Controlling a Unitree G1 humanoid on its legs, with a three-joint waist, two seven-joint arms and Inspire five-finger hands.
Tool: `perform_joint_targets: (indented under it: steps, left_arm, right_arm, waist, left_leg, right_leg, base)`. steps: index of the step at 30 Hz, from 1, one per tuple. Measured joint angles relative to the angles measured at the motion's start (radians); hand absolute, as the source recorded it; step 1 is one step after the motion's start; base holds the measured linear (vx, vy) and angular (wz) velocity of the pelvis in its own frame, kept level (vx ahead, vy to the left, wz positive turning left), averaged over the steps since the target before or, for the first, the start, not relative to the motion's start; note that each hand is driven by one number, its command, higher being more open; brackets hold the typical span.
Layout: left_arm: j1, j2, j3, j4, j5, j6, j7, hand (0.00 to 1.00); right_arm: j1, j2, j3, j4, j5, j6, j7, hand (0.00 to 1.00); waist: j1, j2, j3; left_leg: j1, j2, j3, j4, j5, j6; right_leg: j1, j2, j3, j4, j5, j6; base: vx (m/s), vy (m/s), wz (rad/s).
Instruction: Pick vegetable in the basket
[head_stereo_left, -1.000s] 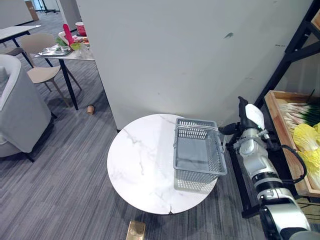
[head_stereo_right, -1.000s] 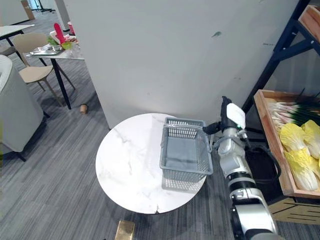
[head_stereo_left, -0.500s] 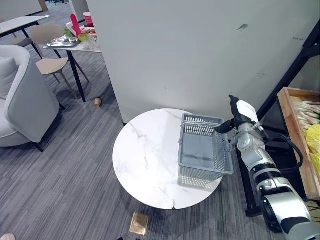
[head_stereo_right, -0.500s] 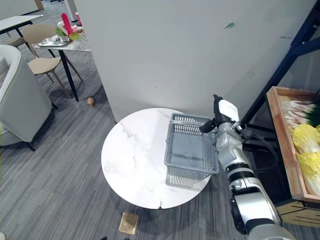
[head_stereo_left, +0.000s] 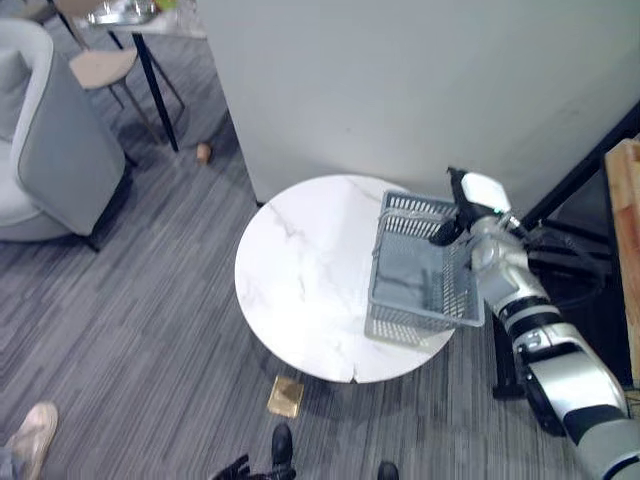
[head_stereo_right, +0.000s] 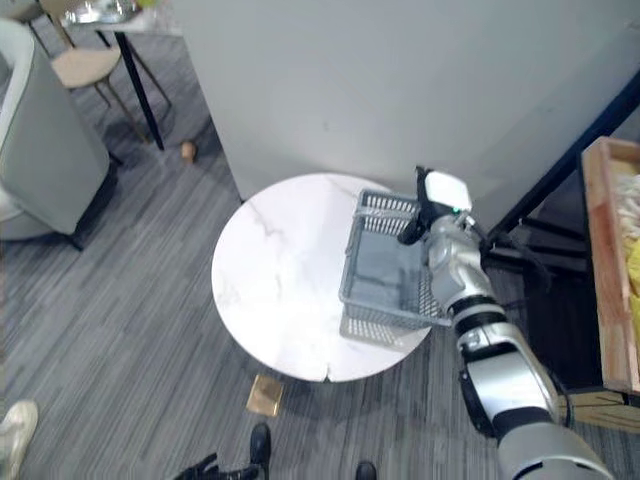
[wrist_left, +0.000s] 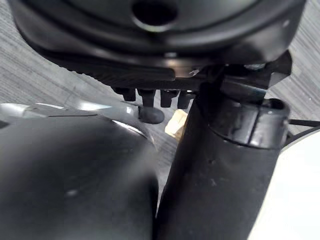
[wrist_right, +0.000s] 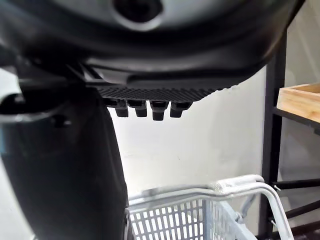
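Observation:
A grey plastic basket stands empty on the right side of the round white marble table. My right hand, with the white cover on its back, sits at the basket's far right corner, just above the rim, with relaxed fingers that hold nothing. In the right wrist view the basket's handle arcs just past that hand's fingertips. A wooden crate on the shelf at the right holds a sliver of yellow vegetable. My left hand hangs over the carpet beside the table, fingers relaxed.
A white wall rises right behind the table. The dark shelf frame stands right of the basket. A grey armchair, a small cup and a tan block on the carpet lie left and front. A person's shoe shows at lower left.
The camera has tipped down and shifted, so the whole scene sits differently. My right hand has edged closer to the basket's far right corner. The basket has stayed put.

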Motion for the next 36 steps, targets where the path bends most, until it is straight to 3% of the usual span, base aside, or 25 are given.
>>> perform_joint_targets:
  steps: [2,6,7,11,15,17,18,27,31,33,36]
  left_arm:
    - [-0.018,0.005,0.001,-0.005,-0.02,-0.006,0.0,1.0]
    - [-0.039,0.009,0.008,-0.003,-0.046,-0.01,0.001,1.0]
    - [-0.037,0.017,0.008,-0.002,-0.047,-0.023,0.0,1.0]
    - [-0.045,0.038,0.007,-0.004,-0.048,-0.039,-0.005,1.0]
    - [-0.047,0.045,-0.003,-0.026,-0.048,-0.055,-0.024,1.0]
    - [-0.049,0.046,-0.003,-0.034,-0.048,-0.068,-0.033,1.0]
    - [-0.053,0.048,-0.005,-0.036,-0.052,-0.072,-0.039,1.0]
    - [-0.079,0.07,-0.04,-0.039,-0.077,-0.08,-0.045,1.0]
    - [-0.08,0.066,-0.041,-0.038,-0.076,-0.08,-0.052,1.0]
    - [-0.08,0.056,-0.041,-0.036,-0.074,-0.08,-0.058,1.0]
    - [-0.078,0.034,-0.037,-0.03,-0.073,-0.074,-0.058,1.0]
  right_arm:
    - [-0.057,-0.033,0.018,0.0,0.0,0.009,0.001,1.0]
    - [-0.134,-0.114,0.076,0.012,-0.001,0.015,0.042,1.0]
    - [-0.139,-0.164,0.095,0.062,-0.005,0.016,0.106,1.0]
    - [-0.139,-0.2,0.112,0.111,-0.013,0.023,0.2,1.0]
    - [-0.163,-0.241,0.114,0.118,-0.067,-0.039,0.255,1.0]
    - [-0.164,-0.244,0.114,0.13,-0.08,-0.04,0.264,1.0]
    - [-0.172,-0.244,0.114,0.135,-0.08,-0.04,0.268,0.0]
    - [-0.224,-0.247,0.112,0.155,-0.044,-0.008,0.366,0.0]
    - [-0.189,-0.245,0.099,0.144,0.151,-0.013,0.344,0.0]
    - [-0.092,-0.227,-0.01,0.09,0.35,-0.022,0.318,0.0]
    - [0.065,-0.191,-0.112,-0.006,0.483,-0.046,0.309,0.0]
  waist:
    - [0.013,0.002,0.02]
    - [0.023,0.031,0.061]
    - [0.028,0.038,0.074]
    - [0.03,0.034,0.099]
    - [0.036,0.035,0.108]
    - [0.038,0.035,0.109]
    - [0.038,0.037,0.11]
    - [0.041,0.039,0.129]
    - [0.041,0.038,0.129]
    - [0.038,0.037,0.128]
    - [0.021,0.029,0.119]
  left_leg:
    - [-0.036,0.004,-0.002,0.0,0.01,0.005]
    - [-0.089,0.013,-0.016,-0.005,0.029,0.011]
    - [-0.117,0.013,-0.019,-0.006,0.036,0.014]
    - [-0.13,0.011,-0.012,-0.004,0.047,0.016]
    - [-0.131,0.01,0.0,0.0,0.049,0.014]
    - [-0.131,0.011,0.0,0.0,0.049,0.014]
    - [-0.131,0.011,0.0,0.0,0.049,0.014]
    - [-0.131,0.011,0.018,-0.005,0.048,0.014]
    - [-0.116,0.012,0.035,-0.005,0.048,0.013]
    - [-0.093,0.012,0.043,-0.004,0.044,0.009]
    - [-0.043,0.011,0.055,-0.006,0.036,-0.002]
  right_leg:
    - [-0.036,0.005,0.005,0.0,0.0,-0.001]
    - [-0.084,0.018,0.005,0.001,0.014,-0.005]
    - [-0.115,0.022,0.006,0.007,0.02,-0.001]
    - [-0.133,0.019,0.013,0.011,0.021,0.001]
    - [-0.143,0.015,0.026,0.015,0.021,0.001]
    - [-0.144,0.015,0.025,0.017,0.019,0.0]
    - [-0.147,0.016,0.026,0.021,0.018,-0.001]
    - [-0.177,0.012,0.043,0.066,0.004,-0.001]
    - [-0.176,0.01,0.06,0.072,0.004,-0.001]
    - [-0.159,0.009,0.069,0.072,0.002,0.002]
    - [-0.111,0.007,0.078,0.068,-0.008,0.003]
  base:
    - [-0.16,-0.016,-0.01]
    - [-0.17,-0.007,0.01]
    - [-0.15,0.016,-0.02]
    - [-0.03,0.02,-0.05]
    - [0.03,0.024,-0.09]
    - [0.0,0.0,0.0]
    - [0.0,0.0,0.0]
    - [-0.03,0.028,-0.05]
    - [0.01,0.016,-0.11]
    - [0.03,0.009,-0.1]
    - [0.02,0.014,-0.07]
